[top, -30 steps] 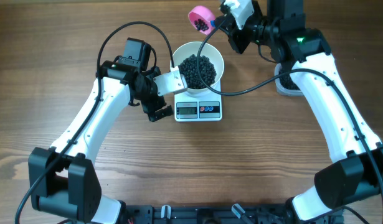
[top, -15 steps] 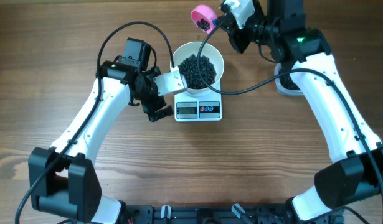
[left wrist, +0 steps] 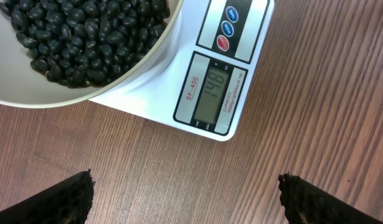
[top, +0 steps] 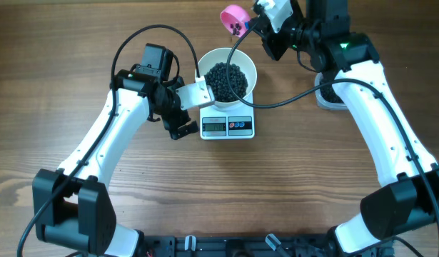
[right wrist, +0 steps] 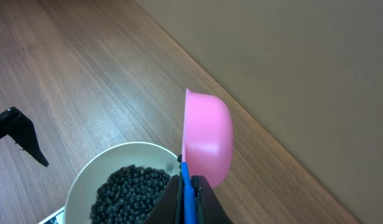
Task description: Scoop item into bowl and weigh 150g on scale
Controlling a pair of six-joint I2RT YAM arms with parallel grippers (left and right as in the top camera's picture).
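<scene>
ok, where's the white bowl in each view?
Overhead: bowl at top centre, sitting on the scale.
Left wrist: bowl in the top-left corner, cropped by the frame.
Right wrist: bowl at bottom, left of centre, beside the pink scoop.
Shared landmark: the black beans heaped inside it.

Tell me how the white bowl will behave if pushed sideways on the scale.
Probably light for its size: the bowl is only partly filled with beans. Glossy, it likely slides on the smooth scale rather than tipping. The loose beans could shift.
</scene>
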